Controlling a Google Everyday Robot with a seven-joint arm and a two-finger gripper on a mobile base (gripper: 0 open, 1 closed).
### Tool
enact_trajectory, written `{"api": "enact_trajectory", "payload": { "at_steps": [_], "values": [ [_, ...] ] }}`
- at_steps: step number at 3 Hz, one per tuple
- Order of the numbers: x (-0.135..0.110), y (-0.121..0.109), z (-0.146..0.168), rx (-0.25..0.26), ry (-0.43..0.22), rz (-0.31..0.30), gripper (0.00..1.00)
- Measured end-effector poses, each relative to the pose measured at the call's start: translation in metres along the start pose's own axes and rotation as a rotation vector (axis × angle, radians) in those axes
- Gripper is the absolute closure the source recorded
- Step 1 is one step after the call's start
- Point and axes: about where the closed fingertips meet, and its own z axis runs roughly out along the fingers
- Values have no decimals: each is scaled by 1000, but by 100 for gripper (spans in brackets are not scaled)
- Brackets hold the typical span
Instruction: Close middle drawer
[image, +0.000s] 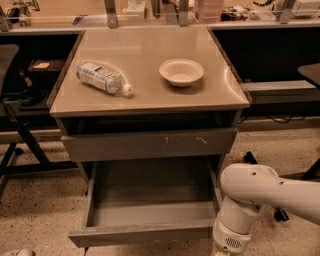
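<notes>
**Drawer Pulled Out, Claw Low at Its Right Corner**

The middle drawer (145, 234) is pulled far out toward us. It sits low, under the grey front with pale scratches (150, 145). Inside it is bare and grey.

The white robot arm (260, 192) comes in from the right. It bends down next to the drawer's front right corner. The gripper (218, 251) is at the very bottom edge, and most of it is cut off. I cannot tell if it is open or shut. It may be touching the drawer's front corner, but that spot is too hard to see. I cannot see it holding anything.

On the tan cabinet top (150, 97) a plastic bottle (103, 78) lies on its side at the left. A small pale bowl (181, 72) sits to the right of it, well apart from it.
</notes>
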Motion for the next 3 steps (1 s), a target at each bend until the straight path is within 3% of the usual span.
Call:
{"api": "enact_trajectory", "payload": {
  "at_steps": [1,3],
  "values": [
    [-4,-10,8,-11,-35,-16,100],
    [-31,-96,20,103,-231,58,100]
  ]
}}
